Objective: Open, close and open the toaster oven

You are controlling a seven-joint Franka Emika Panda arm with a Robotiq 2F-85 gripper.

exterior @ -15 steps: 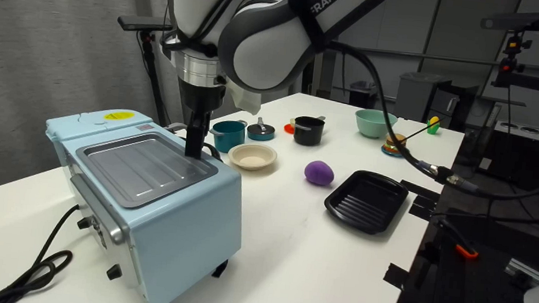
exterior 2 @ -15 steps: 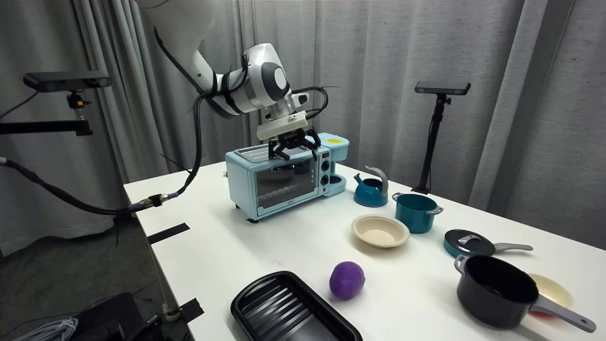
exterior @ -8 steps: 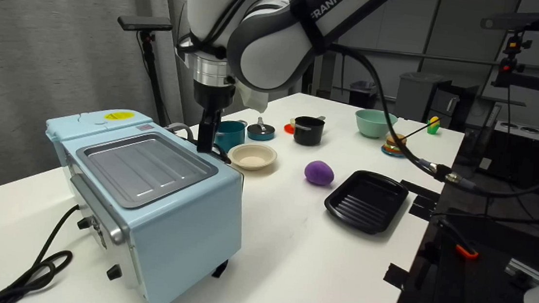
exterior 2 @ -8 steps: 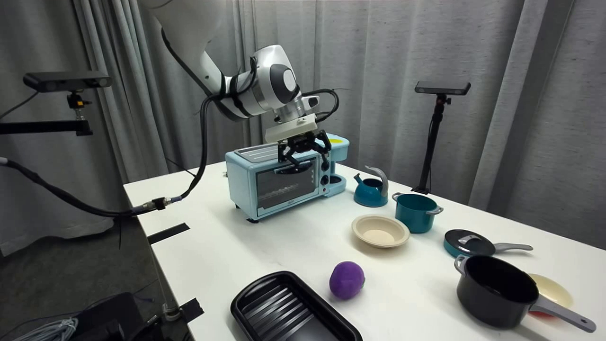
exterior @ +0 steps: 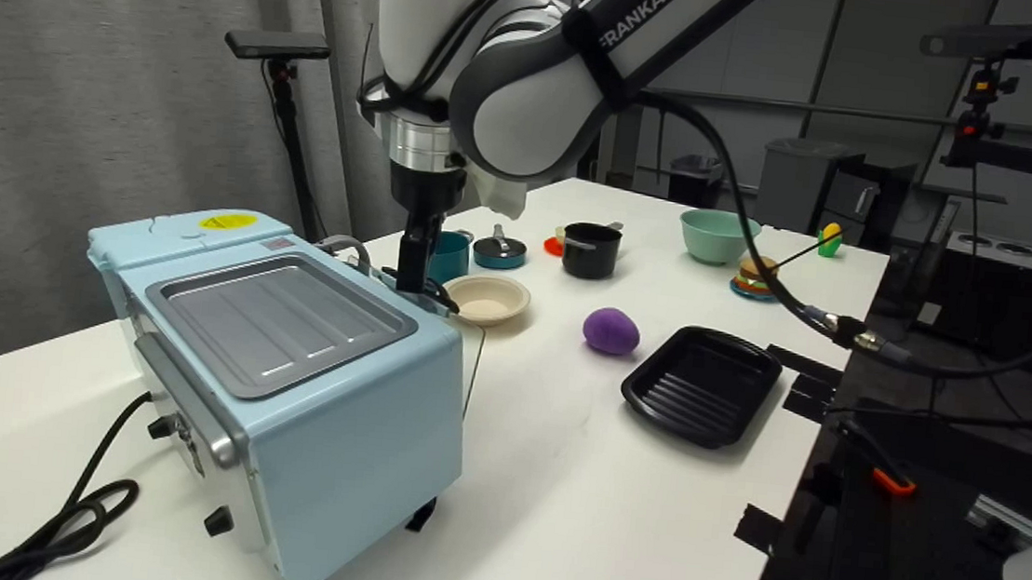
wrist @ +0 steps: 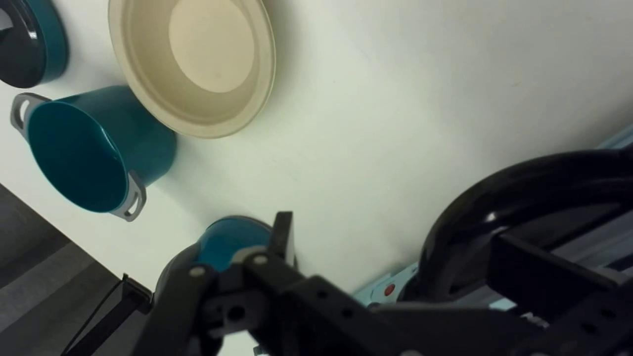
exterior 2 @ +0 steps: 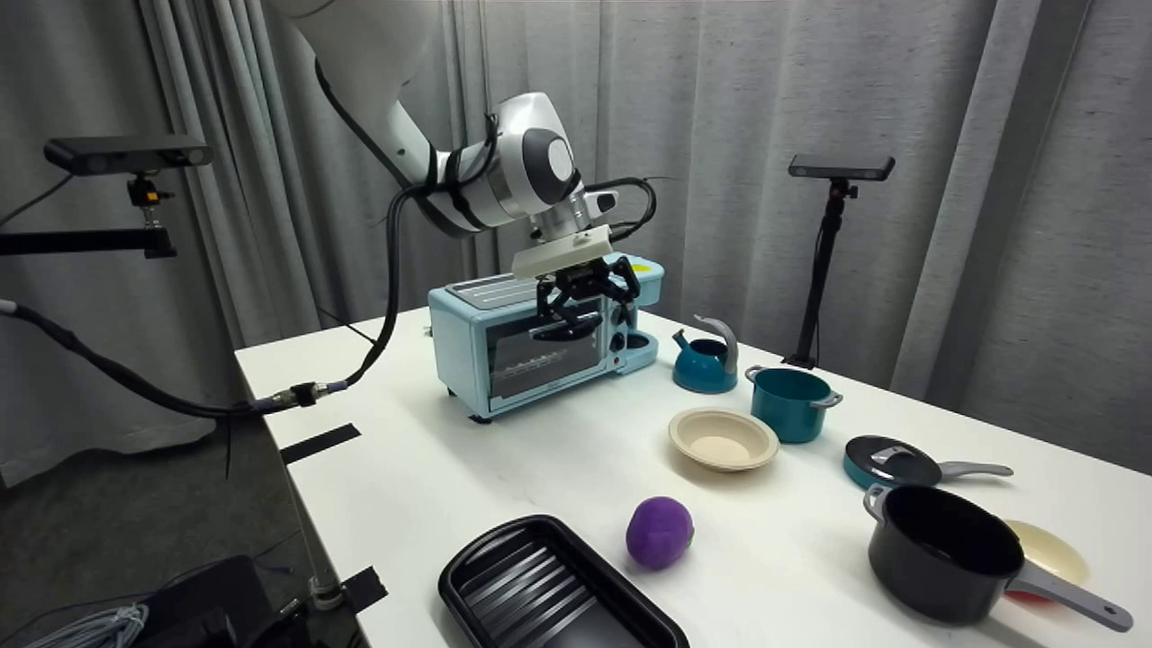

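The light blue toaster oven [exterior: 371, 450] stands on the table and shows in both exterior views [exterior 2: 462, 360]. Its glass door [exterior 2: 526, 364] is tilted slightly open; its edge stands out from the body in an exterior view. My gripper [exterior 2: 592, 310] is at the top of the door, above the table, and also shows at the oven's front edge [exterior: 412, 267]. In the wrist view the fingers [wrist: 410, 252] are wide apart. One finger overlaps the black door handle [wrist: 460, 232] and appears to be behind it, inside its loop. The other finger is free. Part of the oven is hidden there.
A beige bowl [exterior 2: 723, 441], a teal pot [exterior 2: 790, 407] and a teal kettle [exterior 2: 705, 364] stand in front and to the side of the oven. A purple eggplant-like toy [exterior 2: 660, 533] and a black tray [exterior 2: 560, 585] lie farther out. A black cord [exterior: 75, 522] trails behind the oven.
My gripper has moved from over the oven's top edge outward, away from the front, and slightly down. The door handle has come out and down with it, and the door has begun tilting open.
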